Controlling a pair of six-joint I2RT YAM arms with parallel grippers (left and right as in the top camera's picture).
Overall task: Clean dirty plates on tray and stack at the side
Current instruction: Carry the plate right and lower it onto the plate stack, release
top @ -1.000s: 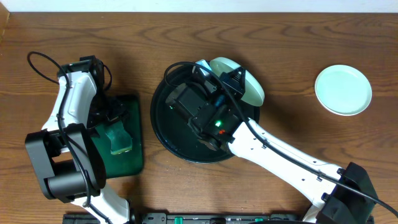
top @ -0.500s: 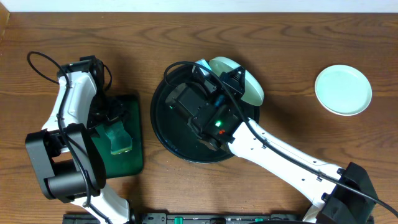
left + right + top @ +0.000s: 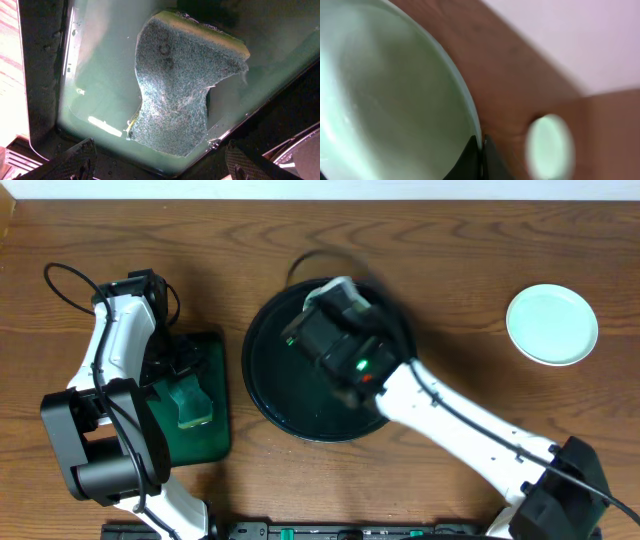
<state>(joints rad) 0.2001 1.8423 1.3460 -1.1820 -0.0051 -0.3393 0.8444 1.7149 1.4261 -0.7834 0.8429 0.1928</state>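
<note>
One pale plate (image 3: 552, 325) lies on the worktop (image 3: 450, 260) overhead, well apart from the black tray (image 3: 275, 390). Left wrist: left jaws spread wide over a sponge (image 3: 175, 90) in a green tray (image 3: 100, 75). Right wrist: right jaws clamp the blurred rim of, seemingly, a mint plate (image 3: 395, 100).

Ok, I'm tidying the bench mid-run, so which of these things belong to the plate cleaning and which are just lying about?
In the job: gripped plate in the right tool, side plate, black tray, sponge, green tray.
Lying about: only the dark bar at the near edge of the table.
</note>
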